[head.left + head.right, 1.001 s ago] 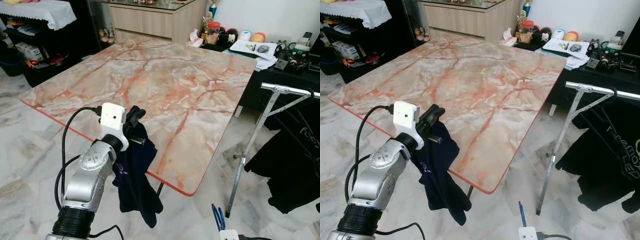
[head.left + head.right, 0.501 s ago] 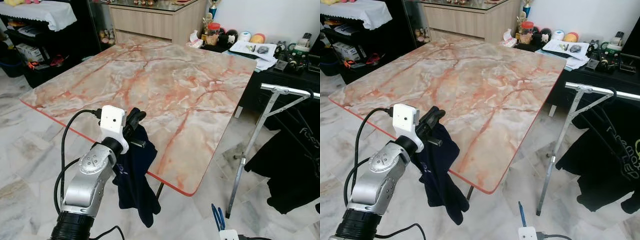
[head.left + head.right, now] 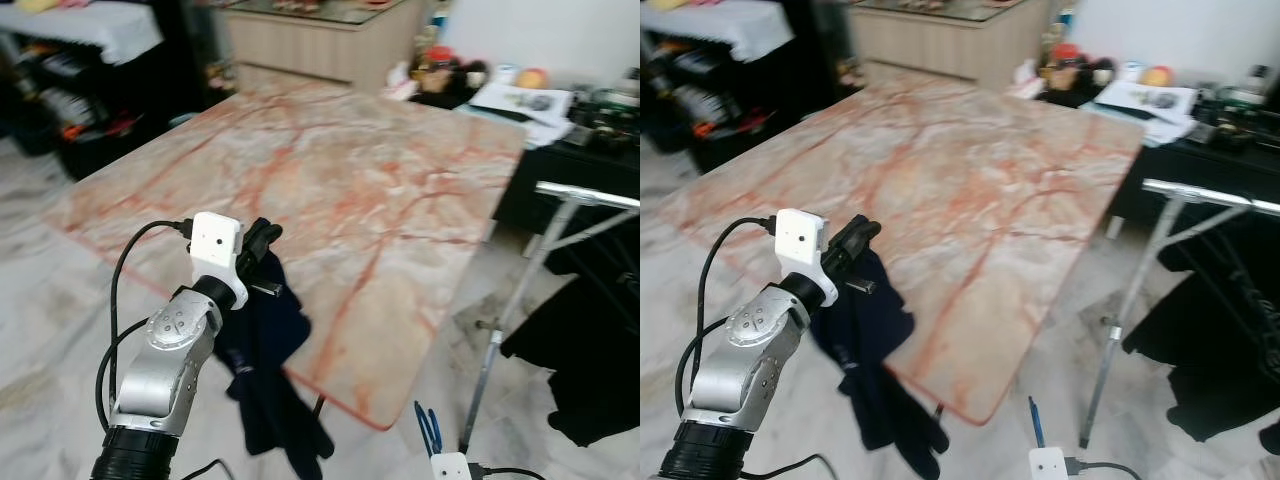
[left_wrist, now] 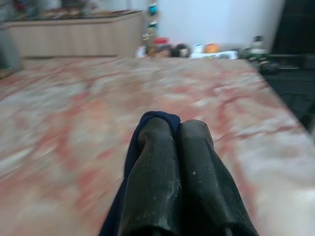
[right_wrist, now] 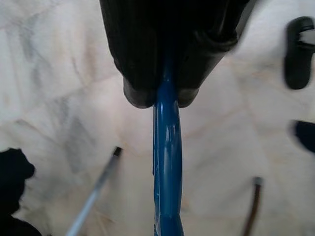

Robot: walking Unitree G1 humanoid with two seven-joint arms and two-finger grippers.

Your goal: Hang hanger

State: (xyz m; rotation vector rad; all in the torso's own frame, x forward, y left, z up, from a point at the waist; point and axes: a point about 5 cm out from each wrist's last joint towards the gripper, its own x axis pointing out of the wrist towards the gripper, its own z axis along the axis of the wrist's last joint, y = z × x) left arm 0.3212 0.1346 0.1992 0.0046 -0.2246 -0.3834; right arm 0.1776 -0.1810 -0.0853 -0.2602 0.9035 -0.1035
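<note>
My left gripper (image 3: 262, 236) is clamped on the navy garment (image 3: 272, 370), dangling off the marble table (image 3: 370, 190) edge at 7 o'clock. Right gripper (image 5: 160, 96) is pinched on the blue hanger (image 5: 166, 162); clothes rack (image 3: 560, 215) at 3 o'clock.

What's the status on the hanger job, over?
Left gripper shut on dark garment beside marble table. Right gripper shut on blue hanger. Rack right, already carrying clothes.

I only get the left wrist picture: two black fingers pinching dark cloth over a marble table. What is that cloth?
Observer: A dark blue garment, hanging from the left end effector down past the table edge.
Visitor: Is there anywhere to hang it?
Observer: A metal clothes rack stands on the robot's right, with black clothing on it.
Visitor: And the other arm?
Observer: The right end effector is shut on a blue hanger, low over the floor.
</note>
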